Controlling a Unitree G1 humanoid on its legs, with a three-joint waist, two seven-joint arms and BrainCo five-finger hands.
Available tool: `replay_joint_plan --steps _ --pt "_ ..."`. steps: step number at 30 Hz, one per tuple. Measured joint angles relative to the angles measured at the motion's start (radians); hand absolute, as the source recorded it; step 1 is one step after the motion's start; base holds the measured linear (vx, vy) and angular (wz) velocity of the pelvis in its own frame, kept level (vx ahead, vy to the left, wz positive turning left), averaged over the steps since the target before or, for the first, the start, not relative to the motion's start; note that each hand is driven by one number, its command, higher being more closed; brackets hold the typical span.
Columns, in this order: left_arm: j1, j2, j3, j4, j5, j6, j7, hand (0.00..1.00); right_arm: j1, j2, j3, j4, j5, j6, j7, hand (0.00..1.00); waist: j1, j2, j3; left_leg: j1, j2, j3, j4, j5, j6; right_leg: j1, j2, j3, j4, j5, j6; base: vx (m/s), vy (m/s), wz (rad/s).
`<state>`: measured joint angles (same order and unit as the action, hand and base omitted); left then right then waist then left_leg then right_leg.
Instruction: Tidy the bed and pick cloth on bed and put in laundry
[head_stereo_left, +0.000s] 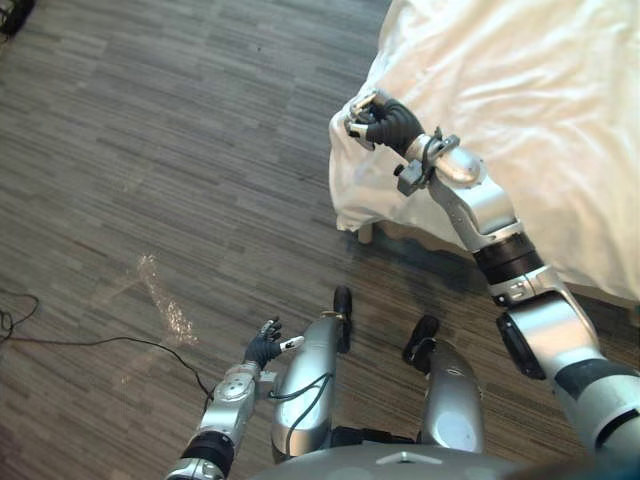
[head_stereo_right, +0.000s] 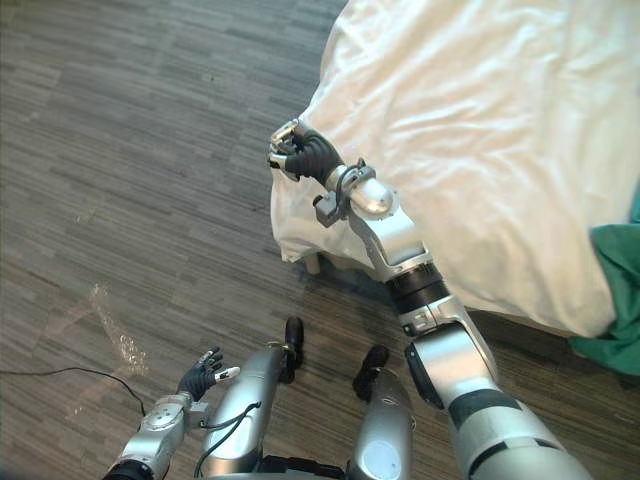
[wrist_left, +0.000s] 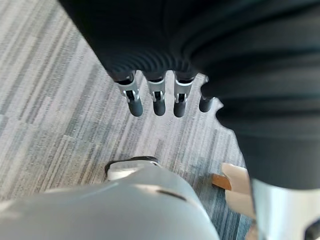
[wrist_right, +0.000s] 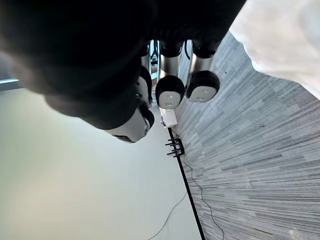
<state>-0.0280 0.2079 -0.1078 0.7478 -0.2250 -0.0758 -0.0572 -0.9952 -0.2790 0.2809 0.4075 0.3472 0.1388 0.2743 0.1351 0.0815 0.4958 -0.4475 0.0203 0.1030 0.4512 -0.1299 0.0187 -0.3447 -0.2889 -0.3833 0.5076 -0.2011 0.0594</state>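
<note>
1. The right hand (head_stereo_right: 300, 153) sits at the drooping corner of the white rumpled bed sheet (head_stereo_right: 480, 130), upper middle of the frame, with its fingers curled tight. Its wrist view has no fabric between the dark tips, so it looks closed on nothing. A pull from here would likely grab air and leave the corner hanging.
2. If the hand does catch the sheet, a hard tug toward the frame's left could drag the whole cover askew rather than smooth it.
3. The crumpled teal-green cloth (head_stereo_right: 622, 290) lies at the right edge of the frame, against the sheet's lower border and well apart from both hands. I cannot tell whether it rests on top or hangs beside. Tugging the sheet could tip it onto the grey plank floor (head_stereo_left: 150, 130).
4. The left hand (head_stereo_left: 264, 347), lower left, hangs empty with its fingers loosely spread, too far away to steady anything.
5. A scrap of clear crinkled plastic (head_stereo_left: 165, 300) on the floor, left of centre, could slip underfoot on a step.
</note>
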Motion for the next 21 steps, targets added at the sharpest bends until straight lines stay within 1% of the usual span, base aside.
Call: replay_joint_plan --steps 1,2,3,6,8,11,13,14,15,16,18,21 --pt "-0.009 0.001 0.004 -0.001 -0.003 -0.001 -0.002 0.00 -0.013 0.001 0.000 0.002 0.000 0.000 -0.020 1.00 0.012 0.003 0.001 -0.020 -0.003 -0.001 0.008 0.000 0.000 -0.021 -0.008 0.000 0.017 -0.009 0.001 -0.02 0.022 0.16" --pt "-0.016 0.001 0.006 -0.001 -0.004 -0.001 -0.003 0.00 -0.018 0.000 0.000 0.002 0.000 0.000 -0.027 1.00 0.018 0.003 0.002 -0.030 -0.006 -0.001 0.011 0.000 0.000 -0.033 -0.012 0.000 0.026 -0.013 0.001 -0.03 0.006 0.13" --pt "-0.032 0.001 0.010 -0.003 -0.006 -0.001 -0.005 0.00 -0.029 0.001 0.000 0.002 0.000 0.000 -0.042 1.00 0.024 0.012 0.006 -0.054 -0.006 -0.006 0.025 0.000 0.000 -0.055 -0.016 -0.001 0.045 -0.021 -0.002 -0.05 -0.014 0.11" --pt "-0.056 -0.001 0.043 -0.026 -0.041 -0.007 -0.023 0.00 -0.035 0.006 0.002 -0.002 0.000 0.001 -0.073 1.00 0.042 0.016 0.006 -0.127 -0.007 -0.013 0.059 0.000 0.000 -0.130 -0.031 -0.004 0.106 -0.046 -0.010 -0.07 -0.042 0.14" --pt "-0.072 -0.002 0.062 -0.042 -0.042 -0.015 -0.032 0.00 -0.034 0.014 0.002 -0.026 0.000 0.007 -0.097 1.00 0.045 0.020 0.008 -0.174 -0.003 -0.021 0.080 0.000 -0.001 -0.170 -0.034 -0.011 0.136 -0.055 -0.018 -0.09 -0.047 0.16" --pt "-0.079 -0.008 0.071 -0.116 -0.071 -0.023 -0.047 0.00 -0.036 0.017 -0.004 -0.068 0.000 0.009 -0.144 1.00 0.051 0.030 0.010 -0.234 -0.001 -0.032 0.100 0.005 -0.007 -0.226 -0.039 -0.017 0.169 -0.064 -0.029 -0.08 -0.041 0.12" --pt "-0.087 -0.024 0.073 -0.186 -0.099 -0.017 -0.047 0.00 -0.048 0.027 -0.022 -0.069 0.000 0.020 -0.198 1.00 0.062 0.045 0.010 -0.282 -0.001 -0.040 0.111 0.013 -0.010 -0.273 -0.044 -0.022 0.191 -0.067 -0.035 -0.06 -0.037 0.10" --pt "-0.094 -0.034 0.074 -0.199 -0.105 -0.017 -0.047 0.00 -0.051 0.024 -0.033 -0.067 -0.001 0.023 -0.213 1.00 0.068 0.053 0.010 -0.294 -0.001 -0.043 0.113 0.016 -0.010 -0.281 -0.045 -0.027 0.194 -0.068 -0.037 -0.04 -0.030 0.20" --pt "-0.104 -0.052 0.074 -0.233 -0.109 -0.016 -0.047 0.00 -0.059 0.020 -0.060 -0.054 -0.002 0.029 -0.245 1.00 0.077 0.072 0.009 -0.319 -0.001 -0.058 0.116 0.023 -0.012 -0.294 -0.046 -0.045 0.195 -0.069 -0.038 -0.03 -0.026 0.27" --pt "-0.110 -0.061 0.076 -0.266 -0.109 -0.016 -0.047 0.00 -0.070 0.019 -0.083 -0.032 -0.002 0.029 -0.275 1.00 0.088 0.079 0.010 -0.344 -0.001 -0.066 0.121 0.028 -0.015 -0.315 -0.047 -0.049 0.205 -0.072 -0.043 -0.03 -0.028 0.25" --pt "-0.116 -0.082 0.094 -0.308 -0.109 -0.014 -0.046 0.00 -0.076 -0.001 -0.103 0.002 -0.002 0.029 -0.318 1.00 0.108 0.080 0.010 -0.386 0.003 -0.067 0.140 0.028 -0.016 -0.355 -0.053 -0.054 0.231 -0.079 -0.054 -0.02 -0.045 0.12" --pt "-0.133 -0.104 0.137 -0.361 -0.109 -0.012 -0.041 0.00 -0.107 -0.016 -0.116 0.076 0.002 0.028 -0.370 1.00 0.116 0.082 0.009 -0.467 0.013 -0.074 0.184 0.029 -0.016 -0.418 -0.055 -0.068 0.267 -0.088 -0.068 -0.02 -0.037 0.09"
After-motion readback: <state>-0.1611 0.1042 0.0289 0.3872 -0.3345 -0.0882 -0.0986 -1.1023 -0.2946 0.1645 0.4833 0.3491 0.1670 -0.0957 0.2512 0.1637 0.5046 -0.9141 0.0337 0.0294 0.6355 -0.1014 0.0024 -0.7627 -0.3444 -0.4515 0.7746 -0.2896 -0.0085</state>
